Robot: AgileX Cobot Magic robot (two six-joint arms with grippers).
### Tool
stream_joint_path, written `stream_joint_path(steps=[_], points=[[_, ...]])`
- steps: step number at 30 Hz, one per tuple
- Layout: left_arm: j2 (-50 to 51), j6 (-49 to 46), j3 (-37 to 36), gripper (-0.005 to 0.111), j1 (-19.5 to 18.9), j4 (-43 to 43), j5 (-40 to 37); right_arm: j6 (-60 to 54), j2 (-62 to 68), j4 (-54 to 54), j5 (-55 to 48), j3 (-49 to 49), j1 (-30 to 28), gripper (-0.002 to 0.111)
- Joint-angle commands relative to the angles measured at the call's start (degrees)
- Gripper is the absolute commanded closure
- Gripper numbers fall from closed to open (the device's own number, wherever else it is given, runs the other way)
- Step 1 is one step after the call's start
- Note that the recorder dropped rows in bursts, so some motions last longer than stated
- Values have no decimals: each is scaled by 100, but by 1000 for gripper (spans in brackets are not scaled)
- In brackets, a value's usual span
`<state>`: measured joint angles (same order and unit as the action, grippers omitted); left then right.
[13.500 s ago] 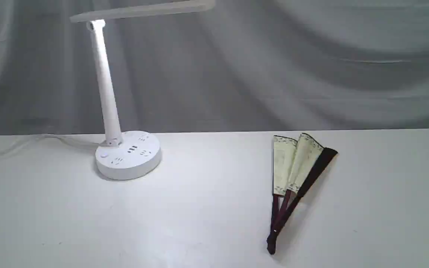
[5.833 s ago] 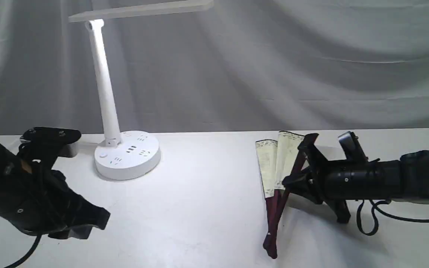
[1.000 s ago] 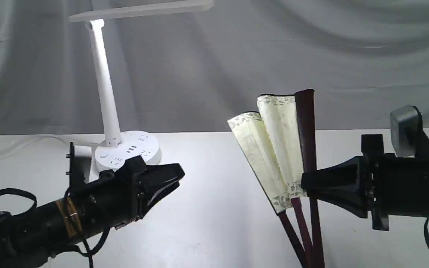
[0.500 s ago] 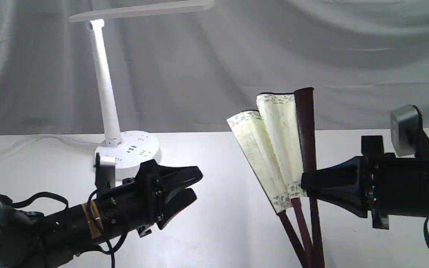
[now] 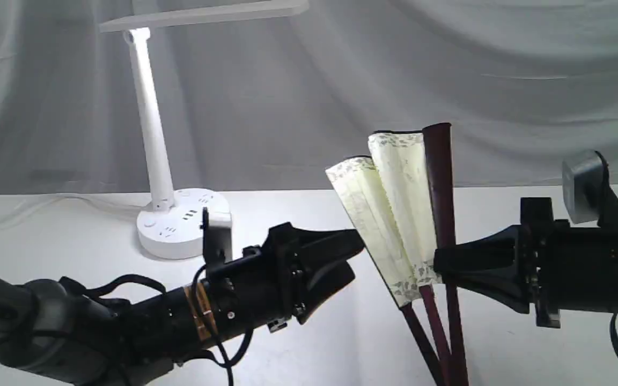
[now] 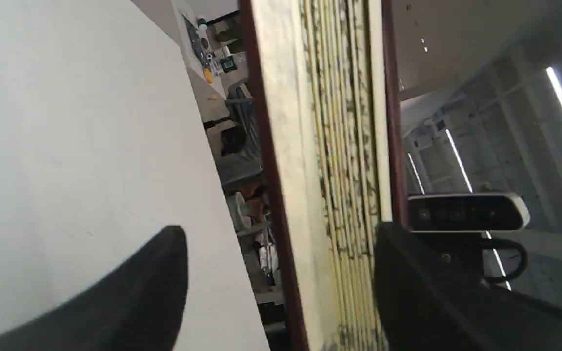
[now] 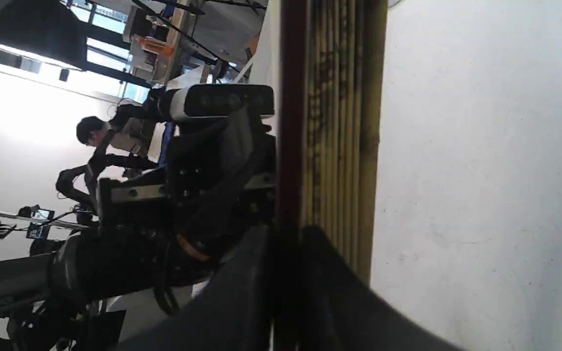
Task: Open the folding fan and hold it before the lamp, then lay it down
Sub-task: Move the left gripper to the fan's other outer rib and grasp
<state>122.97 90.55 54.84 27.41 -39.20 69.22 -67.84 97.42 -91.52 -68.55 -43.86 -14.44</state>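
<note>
Exterior view: we record the folding fan [image 5: 395, 214] upright over the table [image 5: 298, 209], partly spread, its cream pleats leaning left from a dark maroon outer rib. Its lower end runs out of frame. The right tool [image 5: 440, 262] comes in from the right and is pressed together on that rib, level with the lower part of the paper. The left tool [image 5: 356, 256] is spread, with its tips at the fan's leftmost fold, about halfway down the paper; we cannot tell whether they touch it. The lamp [image 5: 151, 134] stands well apart at the far left of the table.

Left wrist view: we note the fan [image 6: 330, 122] edge-on between the two spread fingers [image 6: 139, 292] of the left tool, close to one finger and clear of the other.

Right wrist view: we log the right tool [image 7: 286, 233] pinching the maroon rib, with the stacked pleats just beside it.
</note>
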Motion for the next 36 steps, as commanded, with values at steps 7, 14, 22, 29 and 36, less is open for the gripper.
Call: stream_joint_path(steps=[7, 14, 22, 29, 36], points=[[202, -111, 15, 50, 296, 579, 75, -87, -38, -112, -141, 8, -24, 108], [242, -85, 117, 51, 349, 565, 75, -116, -38, -112, -141, 8, -24, 108], [242, -85, 347, 51, 471, 518, 75, -116, -38, -71, -141, 8, -24, 108], [242, -77, 347, 71, 471, 516, 75, -127, -38, -71, -141, 8, -24, 108], [242, -62, 347, 93, 471, 516, 75, -127, -38, -71, -141, 8, -24, 108]])
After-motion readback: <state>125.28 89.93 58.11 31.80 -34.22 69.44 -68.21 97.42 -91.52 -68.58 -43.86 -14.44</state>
